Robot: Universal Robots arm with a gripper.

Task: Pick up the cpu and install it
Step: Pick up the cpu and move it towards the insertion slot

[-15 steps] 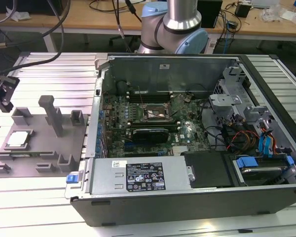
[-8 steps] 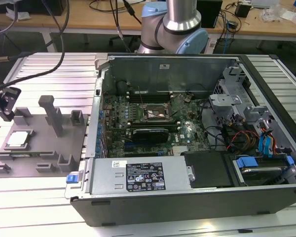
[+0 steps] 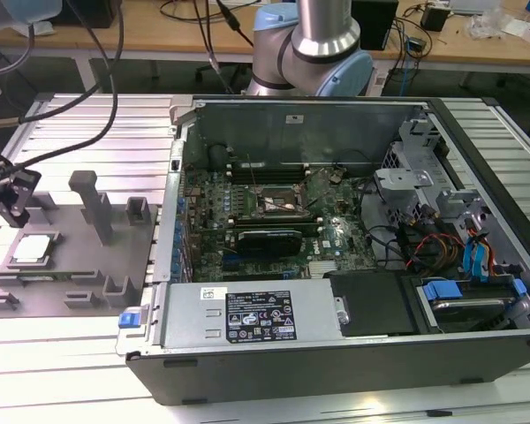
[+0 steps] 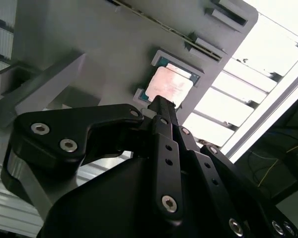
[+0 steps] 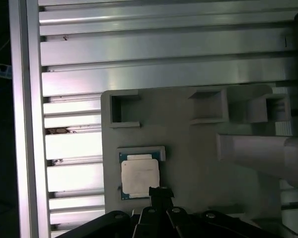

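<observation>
In the exterior view, the cpu (image 3: 33,247) is seen lying flat in a small pocket of a grey holder plate (image 3: 71,274). The plate is set on the ribbed metal tabletop (image 3: 97,110), at the exterior view's left. The open computer case (image 3: 336,349) is placed beside the plate, at the exterior view's right. A dark square socket (image 3: 278,205) is seen in the middle of its green board, well apart from the cpu. The gripper (image 3: 13,212) is held over the far left part of the plate, near the cpu but not touching it.

In the second wrist view, the gripper (image 4: 162,101) is pointed down at the plate (image 4: 89,39). The jaws look pressed together, with nothing held between them. Their tip is seen just in front of the cpu (image 4: 169,85), which is resting in its pocket.

In the first wrist view, the cpu (image 5: 139,176) is shown from above, pale and square, sitting straight in its pocket on the plate (image 5: 188,158). The gripper (image 5: 160,191) is lined up close to one edge of it.

The step in hand is judged to be the pick-up, and nothing has been lifted yet. For a good grab, the jaws would have to be opened wider than the cpu, set evenly over two of its sides, and closed gently so the thin chip is not tipped or scratched.
</observation>
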